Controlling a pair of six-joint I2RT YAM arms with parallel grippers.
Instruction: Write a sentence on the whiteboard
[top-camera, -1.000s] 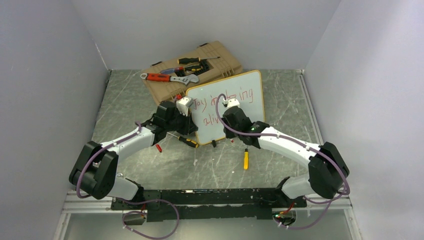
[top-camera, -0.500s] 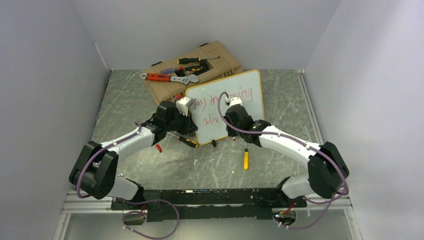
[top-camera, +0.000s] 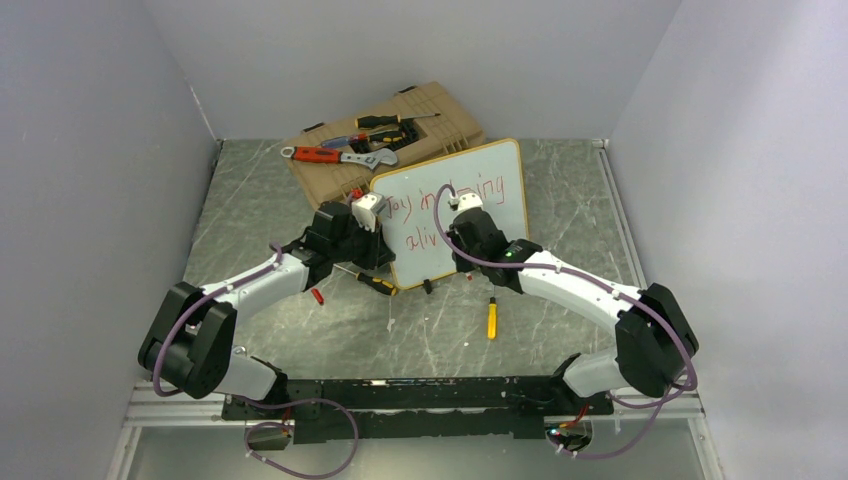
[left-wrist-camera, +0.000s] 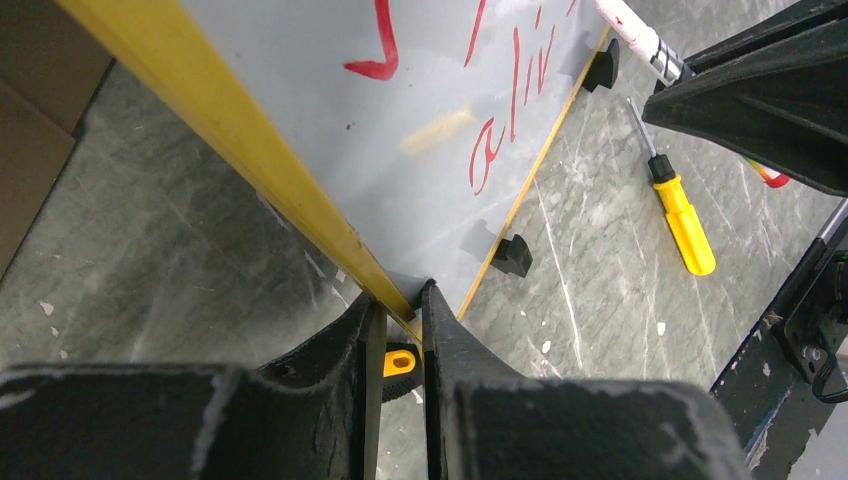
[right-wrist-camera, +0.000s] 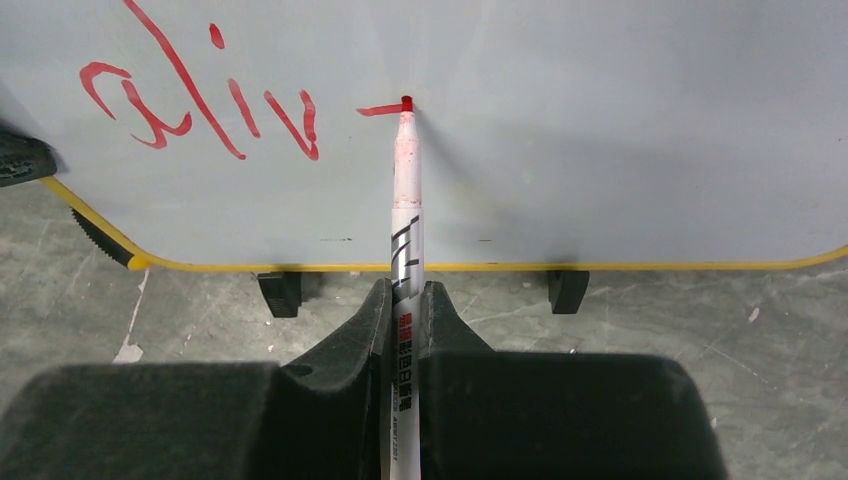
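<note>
Right gripper (right-wrist-camera: 403, 290): clenched tight on the marker (right-wrist-camera: 405, 230), the barrel pinched between both fingers and running to 12 o'clock in the wrist view.
Marker tip: red, and it's touching the board (right-wrist-camera: 600, 130), right at the end of a short red stroke at 3 o'clock of "aliv".
Left gripper (left-wrist-camera: 400, 300): clamped on the board's yellow frame (left-wrist-camera: 250, 150) near the lower left corner, one finger on each face.
Board: standing on the table (top-camera: 300, 320) between the two arms, face leaning back, on two black feet (right-wrist-camera: 279, 292).
Sentence (right-wrist-camera: 200, 110): red handwriting in two lines. From above, "Joy" and "ing" read on the upper line, with the right arm hiding the middle. The lower line reads "aliv" plus that stroke.
Screwdriver (top-camera: 491, 318): yellow handle, flat on the table at 6 o'clock of the board, apart from it.
Toolbox (top-camera: 440, 125): tan, just behind the board at 11 o'clock, with a red-handled wrench (top-camera: 335, 155) and other tools on its lid.
</note>
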